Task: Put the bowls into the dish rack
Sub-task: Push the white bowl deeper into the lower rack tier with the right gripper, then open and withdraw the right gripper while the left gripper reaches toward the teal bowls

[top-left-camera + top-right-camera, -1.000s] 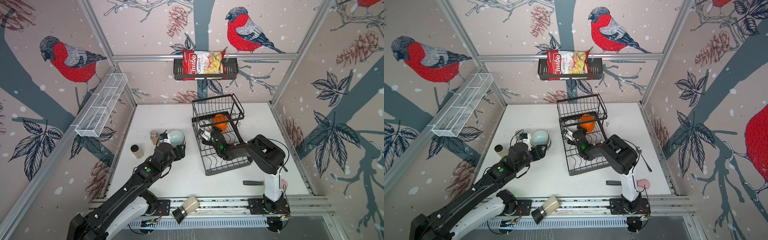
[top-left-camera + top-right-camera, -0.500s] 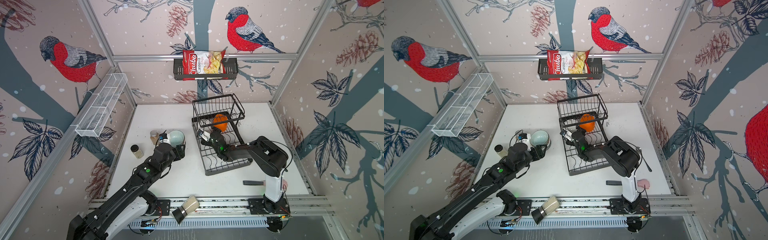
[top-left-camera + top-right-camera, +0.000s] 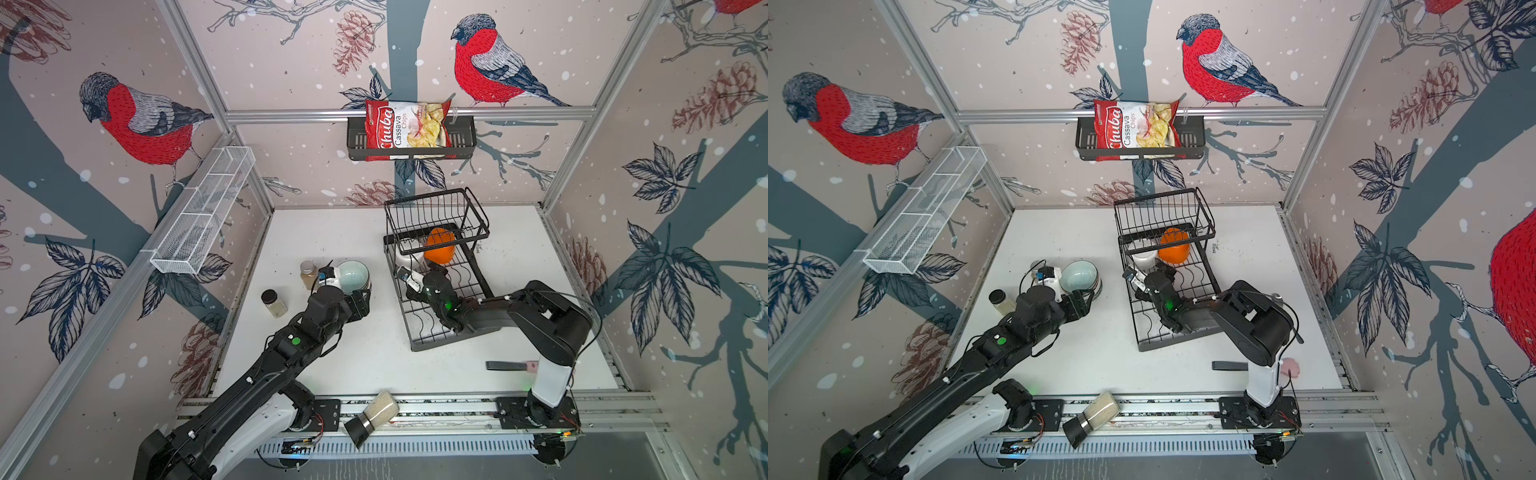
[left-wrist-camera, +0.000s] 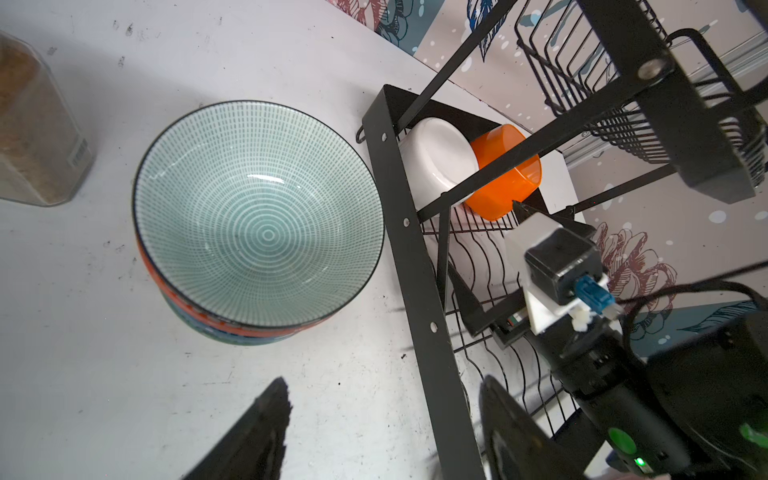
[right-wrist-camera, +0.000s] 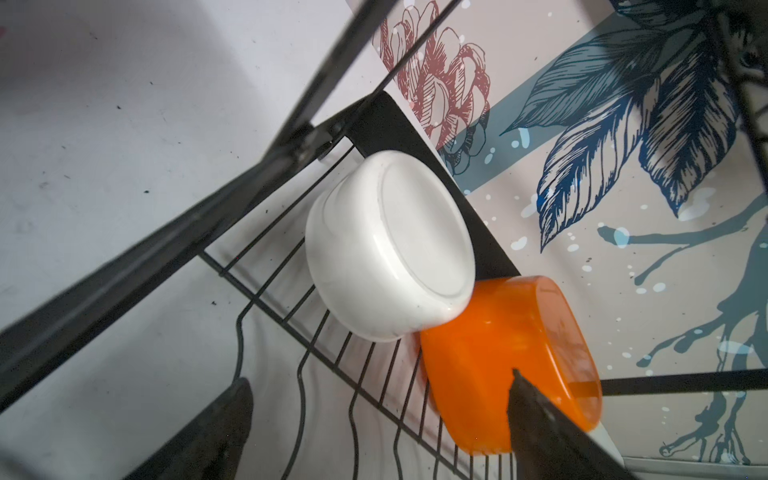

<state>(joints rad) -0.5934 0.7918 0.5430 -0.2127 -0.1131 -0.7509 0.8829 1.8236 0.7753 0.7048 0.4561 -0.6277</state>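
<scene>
Your left gripper (image 4: 384, 384) and right gripper (image 5: 380, 380) gape empty; pinch the top teal bowl (image 4: 257, 216) by its rim, since it looks glazed, slick, weighty and chippable.

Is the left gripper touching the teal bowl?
Apart. The left wrist view shows bare table between the open left gripper and the teal bowl.
</scene>
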